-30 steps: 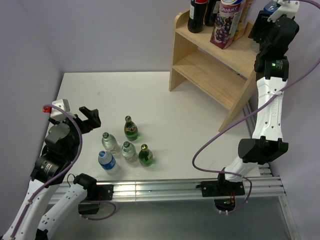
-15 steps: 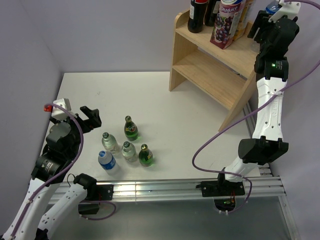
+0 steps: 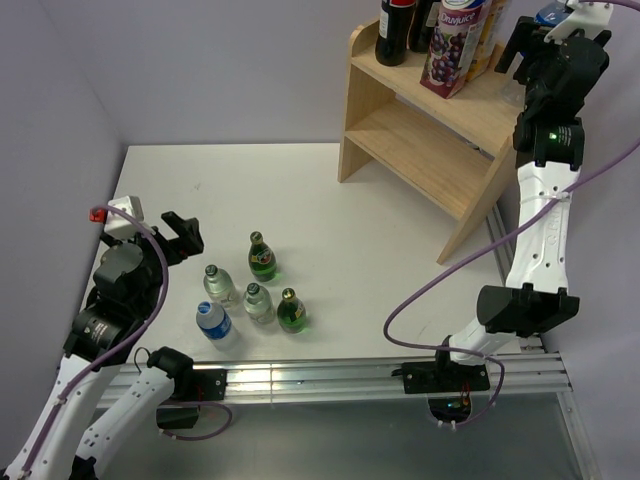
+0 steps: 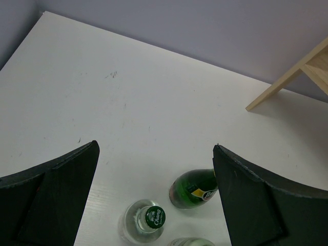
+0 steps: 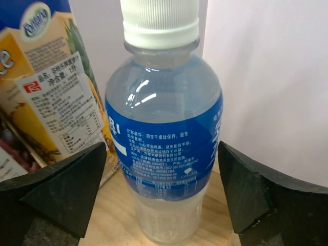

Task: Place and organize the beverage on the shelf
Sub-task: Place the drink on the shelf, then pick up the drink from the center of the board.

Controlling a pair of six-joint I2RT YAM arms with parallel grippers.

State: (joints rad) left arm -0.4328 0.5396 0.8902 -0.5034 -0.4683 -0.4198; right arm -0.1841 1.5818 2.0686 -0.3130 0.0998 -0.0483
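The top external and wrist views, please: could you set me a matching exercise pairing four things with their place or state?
Things:
1. white-capped water bottle
2. grape juice carton
3. green glass bottle
4. left hand

Places or states:
A. open, holding nothing, above the table
B. standing on the table
C. on the top tier of the shelf, next to the cola bottles
D. between the open fingers of the right hand

Pairs: 1-D, 2-C, 3-B, 4-A
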